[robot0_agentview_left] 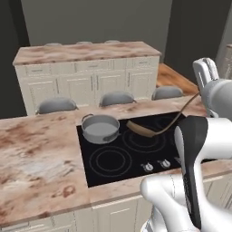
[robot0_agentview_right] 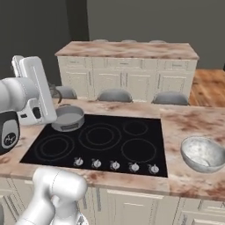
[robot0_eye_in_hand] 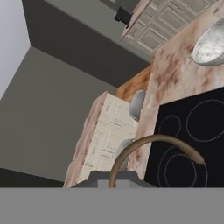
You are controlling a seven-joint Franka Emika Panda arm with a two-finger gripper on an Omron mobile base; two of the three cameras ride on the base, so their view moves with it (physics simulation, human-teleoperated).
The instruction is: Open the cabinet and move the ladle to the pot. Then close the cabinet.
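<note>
Ladle (robot0_agentview_left: 149, 129): long, brown, with a thin curved handle and a darker elongated bowl. It is held in the air above the black cooktop (robot0_agentview_left: 131, 154), bowl end lowest and just beside the pot's right rim, not inside the pot. The handle arcs up and to the right toward the robot's hand. In the hand view the handle (robot0_eye_in_hand: 148, 146) curves away from the bottom edge across the burner rings. The jaws are pressed together on the handle's upper end; the contact itself is hidden behind the arm in the base views.

Pot (robot0_agentview_left: 100, 128): grey metal, with side handles, standing on the rear left burner of the cooktop. Its interior is seen as bare grey; no contents are made out. In the right base view the pot (robot0_agentview_right: 68, 118) is partly covered by the arm.

Bowl (robot0_agentview_right: 203, 154): grey metal, set on the marbled tabletop (robot0_agentview_right: 184, 127) to the right of the cooktop, well apart from the pot. Nothing is seen in it.

Cooktop: five knobs are ranged along its front edge.

Stools (robot0_agentview_right: 115, 95): three grey seats are lined behind the tabletop.

Island (robot0_agentview_left: 86, 68): cream, panel-fronted, with a marbled top, standing beyond the stools.
</note>
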